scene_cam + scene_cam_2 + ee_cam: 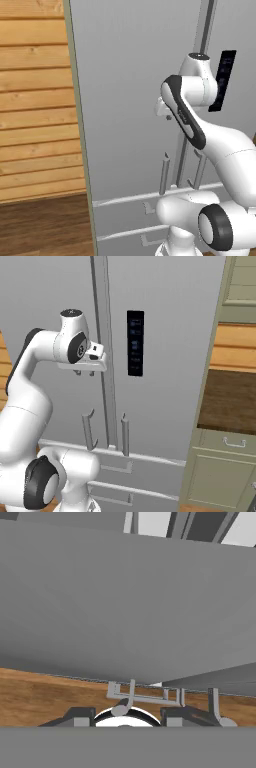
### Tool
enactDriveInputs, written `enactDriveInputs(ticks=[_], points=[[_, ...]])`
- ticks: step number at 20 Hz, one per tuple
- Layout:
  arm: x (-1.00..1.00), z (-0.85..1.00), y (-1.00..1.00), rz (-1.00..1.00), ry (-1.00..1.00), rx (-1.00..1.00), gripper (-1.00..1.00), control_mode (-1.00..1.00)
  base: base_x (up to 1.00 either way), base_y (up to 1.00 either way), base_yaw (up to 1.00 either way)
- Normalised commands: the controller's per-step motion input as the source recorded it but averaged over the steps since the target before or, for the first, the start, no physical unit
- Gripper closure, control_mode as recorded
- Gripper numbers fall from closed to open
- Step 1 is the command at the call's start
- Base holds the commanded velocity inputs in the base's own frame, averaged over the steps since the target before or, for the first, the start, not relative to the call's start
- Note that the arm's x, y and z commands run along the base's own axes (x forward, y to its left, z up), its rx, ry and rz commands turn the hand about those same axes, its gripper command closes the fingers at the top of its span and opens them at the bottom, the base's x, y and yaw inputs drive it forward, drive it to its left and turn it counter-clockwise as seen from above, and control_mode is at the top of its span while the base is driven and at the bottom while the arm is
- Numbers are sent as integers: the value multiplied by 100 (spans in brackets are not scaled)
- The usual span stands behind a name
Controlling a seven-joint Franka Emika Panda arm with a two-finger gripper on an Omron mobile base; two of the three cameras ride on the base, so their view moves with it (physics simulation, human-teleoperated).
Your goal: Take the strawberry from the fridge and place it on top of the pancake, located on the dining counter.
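Pincer [84,373] at the end of the white arm sits left of centre in the right base view, its two short dark fingers pointing down and standing a modest way apart with nothing between them. In the hand view the same pincer [127,716] shows at the bottom edge, its dark tips parted and empty. It hangs close in front of the tall pale grey fridge with double doors [165,306], just left of the vertical strip where the doors meet; whether it touches the door cannot be told. Both doors are shut. A narrow black rectangular panel [135,343] sits on one door, just right of that strip, level with the pincer. Below it, the curved lower ends of two slim grey bar handles [89,428] flank the strip, and beneath them run the pale grey lower drawers [125,476]. In the left base view the fridge [125,75] fills the centre, with a light wooden plank wall [35,100] at the left and a dark wooden floor [45,225] at the lower left. An olive cabinet with a dark wood top [220,471] stands at the right edge of the right base view.
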Motion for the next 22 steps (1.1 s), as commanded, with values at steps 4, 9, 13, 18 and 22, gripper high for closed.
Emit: enactDriveInputs(ticks=[4,9,13,18,22], points=[[0,0,0,0,0,0,-100,100,0,0,0],[0,0,0,0,0,0,-100,100,-9,0,0],[0,0,0,0,0,0,-100,100,-51,-13,0],[0,0,0,0,0,0,-100,100,-70,-28,-3],[0,0,0,0,0,0,-100,100,-48,-42,-5]])
